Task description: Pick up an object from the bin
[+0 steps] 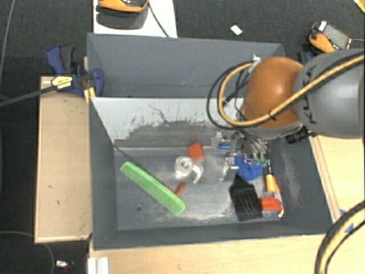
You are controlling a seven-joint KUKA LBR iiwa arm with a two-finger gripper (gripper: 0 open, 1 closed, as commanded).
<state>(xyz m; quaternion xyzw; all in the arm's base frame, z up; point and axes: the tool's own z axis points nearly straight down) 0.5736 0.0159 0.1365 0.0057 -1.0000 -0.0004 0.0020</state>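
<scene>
The tool [235, 163] hung low in the grey metal bin [142, 119], over a blue plastic piece [248, 170] that lay touching the far end of a black bristled brush [246, 203]. Whether the tool was spread or pressed together could not be told. Left of the brush lay a silver-white round item [187, 167], a small red block [195, 150] and a long green plastic comb [153, 187].

arm [336, 99]: thick grey casing, smooth and rounded. wrist under a glossy orange-brown dome cover [272, 90]. black and yellow cables [219, 96] loop out at the dome's 9 o'clock. gripper [242, 160] at its 6 o'clock: bare silvery metal, small fittings.
</scene>
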